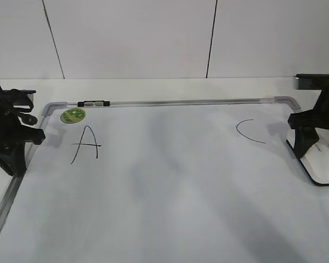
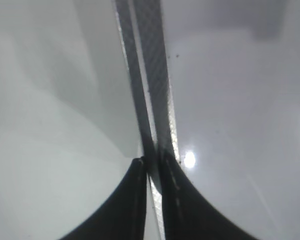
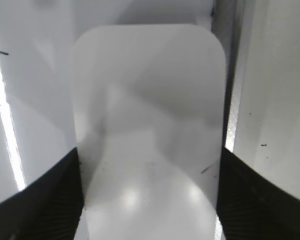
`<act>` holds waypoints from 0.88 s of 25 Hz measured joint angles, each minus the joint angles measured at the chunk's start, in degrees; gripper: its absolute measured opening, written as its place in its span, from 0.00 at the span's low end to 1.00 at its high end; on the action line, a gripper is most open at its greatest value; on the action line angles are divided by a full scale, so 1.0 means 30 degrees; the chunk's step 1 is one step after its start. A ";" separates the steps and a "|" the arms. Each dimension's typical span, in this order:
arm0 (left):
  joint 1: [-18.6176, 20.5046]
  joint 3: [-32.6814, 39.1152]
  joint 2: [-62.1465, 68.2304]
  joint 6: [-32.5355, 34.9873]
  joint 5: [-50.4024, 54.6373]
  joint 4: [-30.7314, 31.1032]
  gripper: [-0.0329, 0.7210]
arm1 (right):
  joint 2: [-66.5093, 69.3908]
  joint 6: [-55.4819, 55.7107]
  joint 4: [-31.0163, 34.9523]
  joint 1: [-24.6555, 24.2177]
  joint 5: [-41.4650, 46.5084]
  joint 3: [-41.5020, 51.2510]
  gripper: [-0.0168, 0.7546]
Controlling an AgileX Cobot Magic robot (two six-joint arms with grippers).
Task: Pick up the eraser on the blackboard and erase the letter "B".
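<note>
Right pincer (image 3: 149,200) grasps the eraser (image 3: 149,125) on the blackboard (image 1: 170,192); left pincer (image 2: 152,165) clenched.

White panelled wall (image 1: 131,38) (dark seams), white table (image 1: 153,87).

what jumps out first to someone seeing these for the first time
The big white blackboard fills the table, with a black A near its far left corner and a C far right; no B shows between them. At the right edge, the right gripper straddles the white eraser. A green round magnet sits just above the A.
</note>
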 joint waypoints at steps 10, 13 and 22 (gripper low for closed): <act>0.0000 0.0000 0.0000 0.0000 0.0000 0.0000 0.11 | 0.0000 0.0000 0.0000 0.0000 0.0039 0.0000 0.77; 0.0000 0.0000 0.0000 0.0000 0.0000 0.0000 0.11 | 0.0000 0.0000 0.0000 0.0000 0.0110 0.0000 0.83; 0.0000 0.0000 0.0000 0.0000 0.0000 -0.0044 0.11 | 0.0000 0.0344 0.0000 0.0000 0.1752 -0.1283 0.86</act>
